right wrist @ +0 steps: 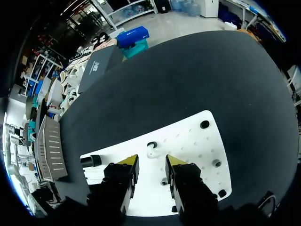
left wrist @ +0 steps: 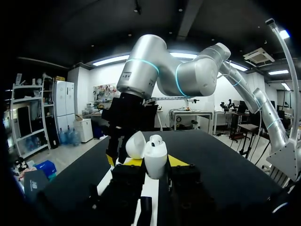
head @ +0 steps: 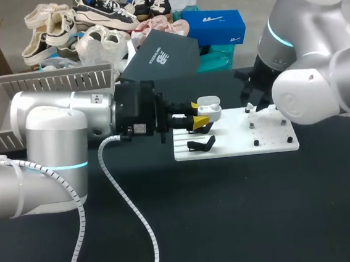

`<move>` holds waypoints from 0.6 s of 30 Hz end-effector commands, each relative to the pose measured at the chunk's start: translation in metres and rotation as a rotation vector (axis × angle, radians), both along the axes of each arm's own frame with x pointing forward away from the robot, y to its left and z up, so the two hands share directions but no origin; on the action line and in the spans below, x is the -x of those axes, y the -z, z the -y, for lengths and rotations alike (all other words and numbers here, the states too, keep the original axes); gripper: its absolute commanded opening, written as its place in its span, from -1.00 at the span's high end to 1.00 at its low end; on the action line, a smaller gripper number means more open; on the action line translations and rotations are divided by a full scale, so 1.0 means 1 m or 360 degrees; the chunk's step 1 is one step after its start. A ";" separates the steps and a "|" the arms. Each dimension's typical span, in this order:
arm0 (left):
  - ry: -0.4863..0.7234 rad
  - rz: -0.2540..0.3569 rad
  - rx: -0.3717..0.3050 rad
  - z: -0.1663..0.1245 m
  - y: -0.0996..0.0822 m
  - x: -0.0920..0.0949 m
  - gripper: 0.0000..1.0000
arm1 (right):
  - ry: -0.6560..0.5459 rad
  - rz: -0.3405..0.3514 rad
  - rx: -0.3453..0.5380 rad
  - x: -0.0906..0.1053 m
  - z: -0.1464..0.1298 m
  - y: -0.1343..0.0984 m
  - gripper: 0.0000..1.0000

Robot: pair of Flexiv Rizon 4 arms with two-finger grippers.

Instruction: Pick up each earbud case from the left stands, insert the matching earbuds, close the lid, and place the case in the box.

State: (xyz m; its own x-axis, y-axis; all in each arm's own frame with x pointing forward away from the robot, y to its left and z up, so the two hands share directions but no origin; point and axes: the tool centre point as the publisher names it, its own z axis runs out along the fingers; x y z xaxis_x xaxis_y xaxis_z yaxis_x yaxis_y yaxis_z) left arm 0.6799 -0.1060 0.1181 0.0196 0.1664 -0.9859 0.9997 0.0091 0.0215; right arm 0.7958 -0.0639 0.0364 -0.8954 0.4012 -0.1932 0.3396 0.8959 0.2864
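A white earbud case (head: 210,109) with its lid (left wrist: 136,143) hinged open sits upright between the yellow fingertips of my left gripper (head: 202,121), which is shut on it above the left end of the white board (head: 235,145). The left wrist view shows the case (left wrist: 156,157) clamped from both sides. Over the board's right half, my right gripper (head: 250,106) points down. In the right wrist view its fingers (right wrist: 129,161) stand apart, and a small white earbud (right wrist: 151,150) lies on the board just ahead of the gap, untouched.
A black stand (head: 201,144) rests on the board under the left gripper. Several small black pegs (head: 283,122) dot the board's right part. A grey slatted basket (head: 47,87) sits at the table's far left, and a dark flat box (head: 162,58) lies behind the board.
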 end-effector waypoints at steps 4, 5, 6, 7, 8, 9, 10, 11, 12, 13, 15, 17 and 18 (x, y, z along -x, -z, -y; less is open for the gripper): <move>-0.0005 0.0003 0.0003 0.000 0.000 0.001 1.00 | -0.0006 -0.0007 0.0000 -0.003 0.002 0.003 0.37; -0.0005 0.0003 0.0003 0.000 0.000 0.001 1.00 | -0.0007 -0.0007 0.0000 -0.003 0.002 0.003 0.41; -0.0005 0.0003 0.0003 0.000 0.000 0.001 1.00 | -0.0008 -0.0008 0.0000 -0.004 0.002 0.004 0.44; -0.0005 0.0003 0.0003 0.000 0.000 0.001 1.00 | -0.0009 -0.0008 -0.0001 -0.004 0.002 0.004 0.44; -0.0005 0.0003 0.0003 0.000 0.000 0.001 1.00 | -0.0012 -0.0009 -0.0002 -0.004 0.002 0.004 0.51; -0.0005 0.0003 0.0003 0.000 0.000 0.001 1.00 | -0.0014 -0.0009 -0.0003 -0.004 0.002 0.004 0.63; -0.0005 0.0003 0.0003 0.000 0.000 0.001 1.00 | -0.0015 -0.0009 -0.0003 -0.004 0.002 0.004 0.68; -0.0005 0.0003 0.0003 0.000 0.000 0.001 1.00 | -0.0018 -0.0010 -0.0003 -0.005 0.002 0.005 0.69; -0.0005 0.0003 0.0003 0.000 0.000 0.001 1.00 | -0.0019 -0.0011 -0.0002 -0.005 0.002 0.005 0.67; -0.0005 0.0003 0.0003 0.000 0.000 0.001 1.00 | -0.0021 -0.0013 -0.0003 -0.005 0.002 0.006 0.65; -0.0005 0.0003 0.0003 0.000 0.000 0.001 1.00 | -0.0023 -0.0018 -0.0005 -0.006 0.002 0.007 0.61; -0.0005 0.0003 0.0003 0.000 0.000 0.001 1.00 | -0.0026 -0.0024 -0.0006 -0.006 0.001 0.008 0.58; -0.0005 0.0003 0.0003 0.000 0.000 0.001 1.00 | -0.0028 -0.0027 -0.0006 -0.006 0.001 0.008 0.58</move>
